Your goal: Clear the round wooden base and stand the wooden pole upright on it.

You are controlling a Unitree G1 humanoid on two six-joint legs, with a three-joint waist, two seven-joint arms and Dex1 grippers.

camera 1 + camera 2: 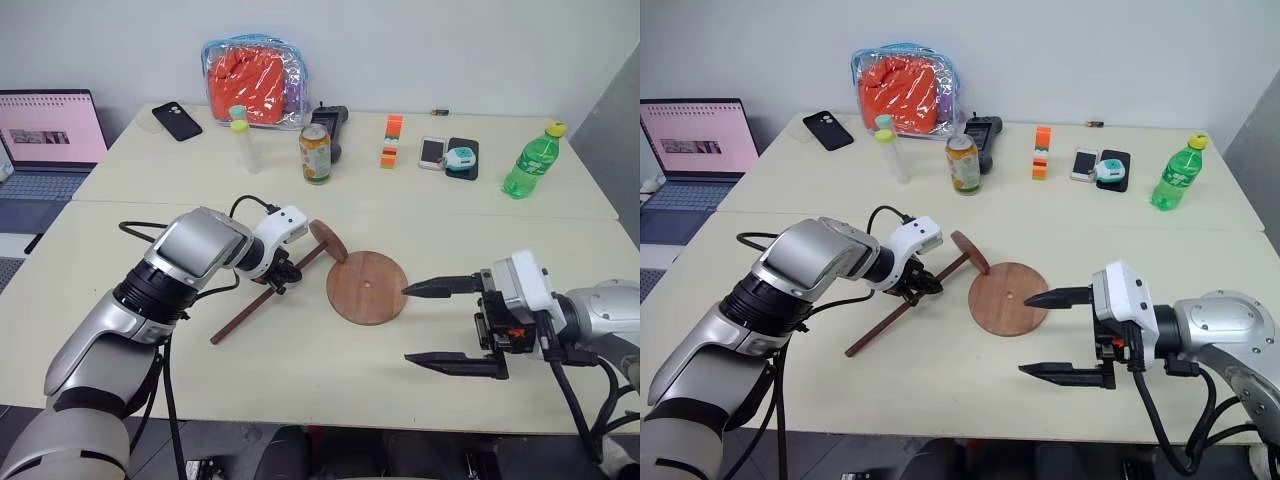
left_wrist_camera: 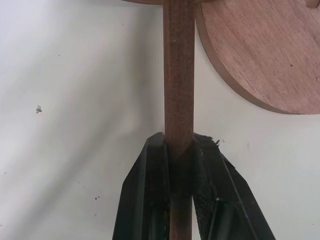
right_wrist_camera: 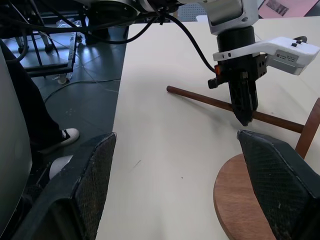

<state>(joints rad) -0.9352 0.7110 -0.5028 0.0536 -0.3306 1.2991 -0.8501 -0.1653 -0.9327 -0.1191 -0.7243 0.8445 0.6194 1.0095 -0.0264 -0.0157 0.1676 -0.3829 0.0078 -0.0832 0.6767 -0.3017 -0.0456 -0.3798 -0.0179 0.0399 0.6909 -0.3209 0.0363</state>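
Note:
The round wooden base (image 1: 367, 287) lies flat mid-table with its small centre hole showing and nothing on top. The wooden pole (image 1: 245, 316) lies slanted on the table to the left of the base. Its small end disc (image 1: 328, 241) stands on edge by the base's far-left rim. My left gripper (image 1: 281, 279) points down and is shut on the pole near its disc end. The left wrist view shows both black fingers (image 2: 150, 190) pressed against the pole (image 2: 178, 75). Just right of the base, my right gripper (image 1: 407, 323) hangs open and holds nothing.
At the back of the table stand a drink can (image 1: 315, 153), a capped clear tube (image 1: 243, 140), a green bottle (image 1: 530, 162), orange blocks (image 1: 391, 140), phones (image 1: 433, 152) and a clear bag (image 1: 255, 80). A laptop (image 1: 45, 140) sits far left. A person's shoe (image 3: 60, 137) is beside the table.

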